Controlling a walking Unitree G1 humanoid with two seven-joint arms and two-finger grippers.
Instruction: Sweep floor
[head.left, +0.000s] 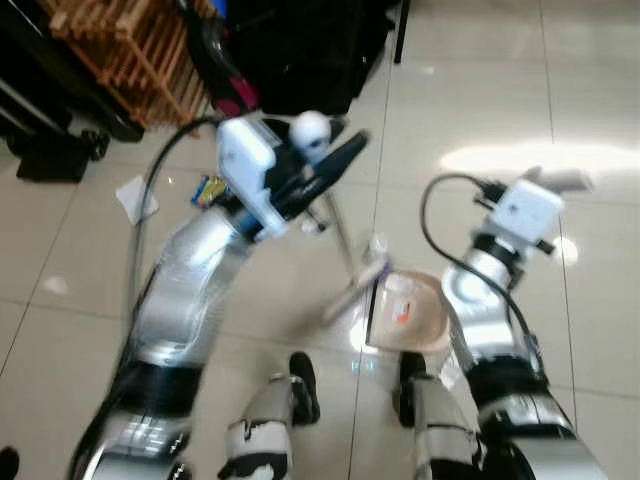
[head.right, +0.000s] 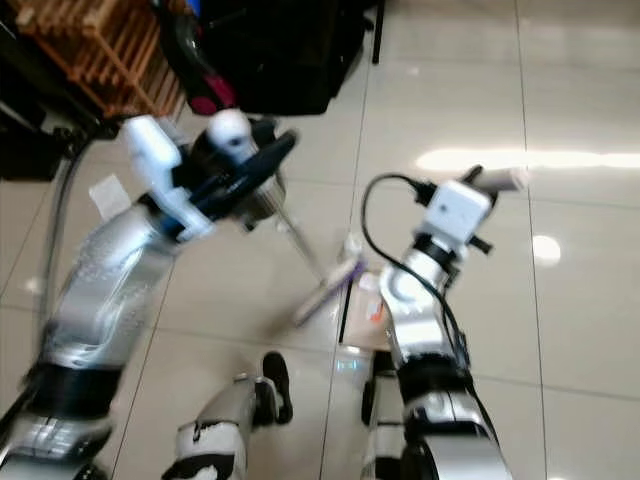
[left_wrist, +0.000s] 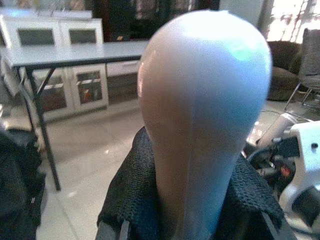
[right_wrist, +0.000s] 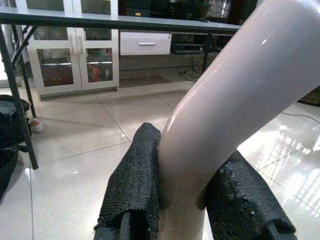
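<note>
Broom (head.left: 340, 235) in the left hand (left_wrist: 197, 210), dustpan (head.left: 408, 315) handle (right_wrist: 235, 105) in the right hand (right_wrist: 192, 200), and both are clenched tight. The broom's rounded white knob (head.left: 311, 128) sits up at about 11 o'clock in the head view, with the thin shaft running down toward 5 o'clock to the head (head.left: 352, 292), right at the dustpan's edge. The pan lies low on the floor (head.left: 470, 90) just ahead of the robot's feet (head.left: 305, 385).

By my read, this is the gather-in stroke. To do it well, keep the pan's lip flat on the tile and steady, then draw the broom toward it in short, light pulls so nothing skips under. Scraps near 10 o'clock, a white paper (head.left: 135, 195) and a colourful wrapper (head.left: 208, 190), look well apart from the pan, so they would need a longer reach or a step.

Textures now: glossy pale tiles with strong glare and thin grout lines. The knob is smooth plastic, bulb-shaped. The pan handle is a glossy curved tube. Finger pads (right_wrist: 132, 175) are coarse black mesh, good for grip on slick plastic. The pan looks translucent, peach-tinted.
</note>
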